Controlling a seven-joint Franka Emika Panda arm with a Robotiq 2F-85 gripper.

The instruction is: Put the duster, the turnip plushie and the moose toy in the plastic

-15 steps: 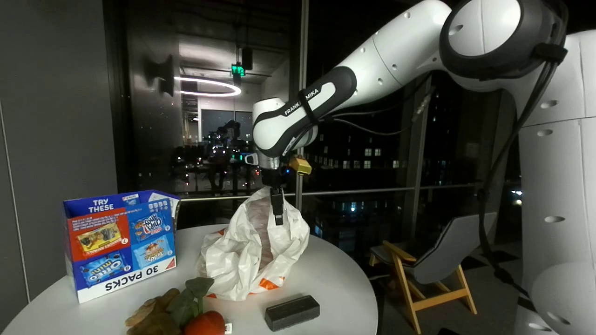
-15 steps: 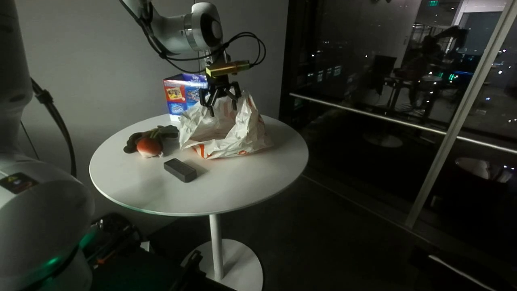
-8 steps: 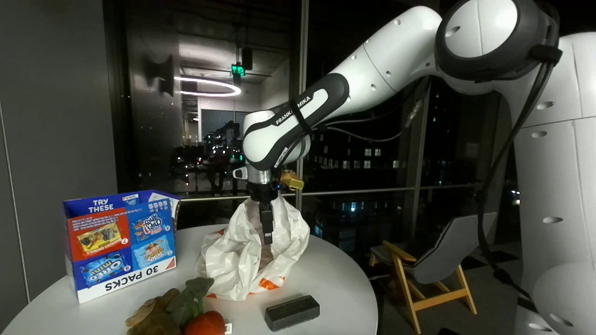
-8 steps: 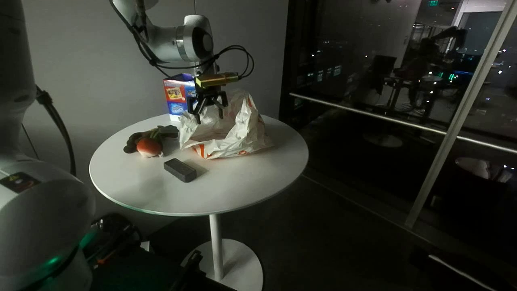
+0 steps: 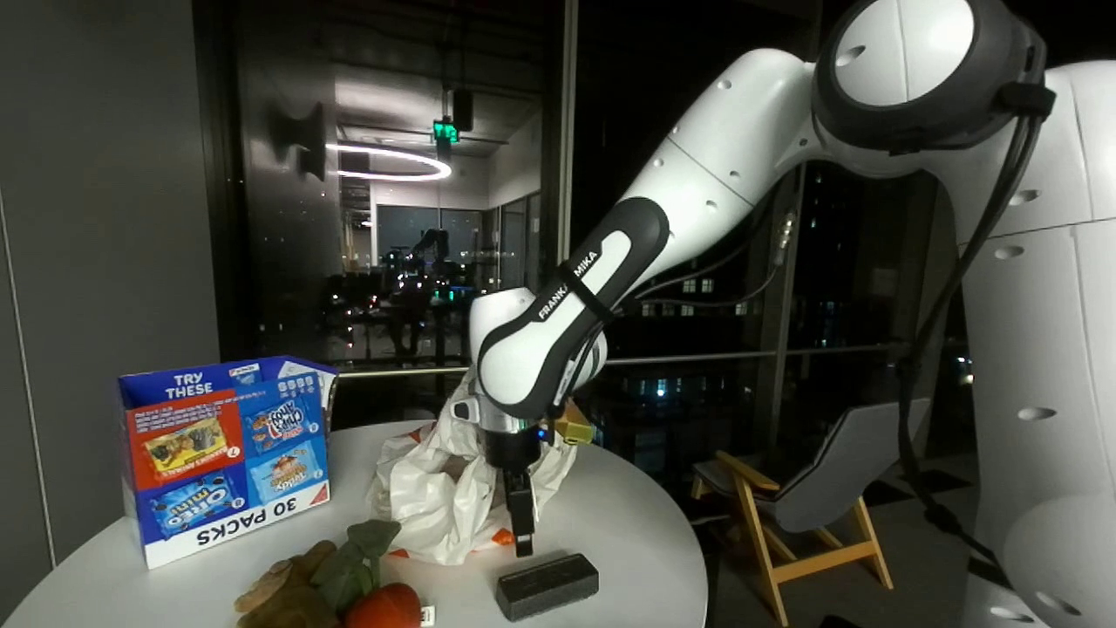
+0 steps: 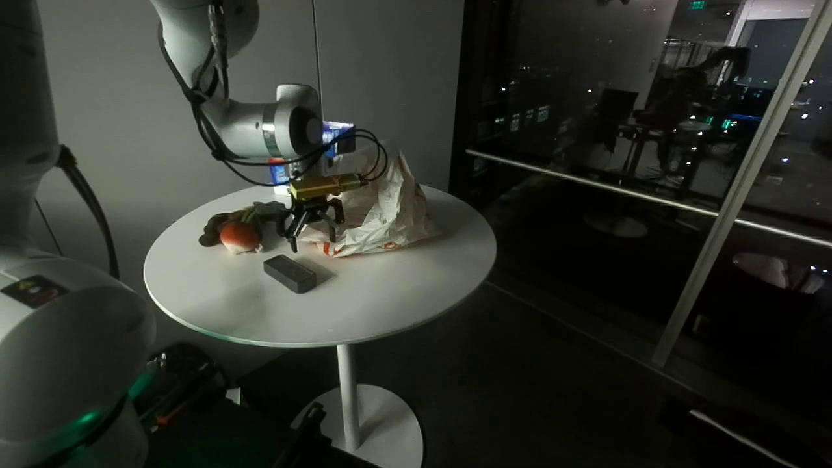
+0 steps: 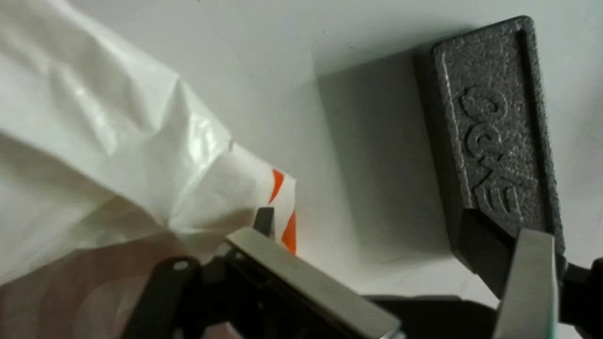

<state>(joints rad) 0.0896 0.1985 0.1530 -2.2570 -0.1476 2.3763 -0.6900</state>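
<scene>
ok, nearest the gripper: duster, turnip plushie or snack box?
The duster, the dark grey block close by the open gripper; the turnip plushie and snack box are farther off.

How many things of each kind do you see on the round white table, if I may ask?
Plush toys: 2 (turnip plushie, moose toy)
Duster: 1
Plastic bag: 1
Snack box: 1
Total: 5

box (image 5: 228, 462): TRY THESE, 30 PACKS, OREO, CHIPS AHOY | arm (image 5: 693, 179): FRANK…MIKA (strap (image 5: 586, 294) between) | duster (image 7: 494, 132): lettering unclear
</scene>
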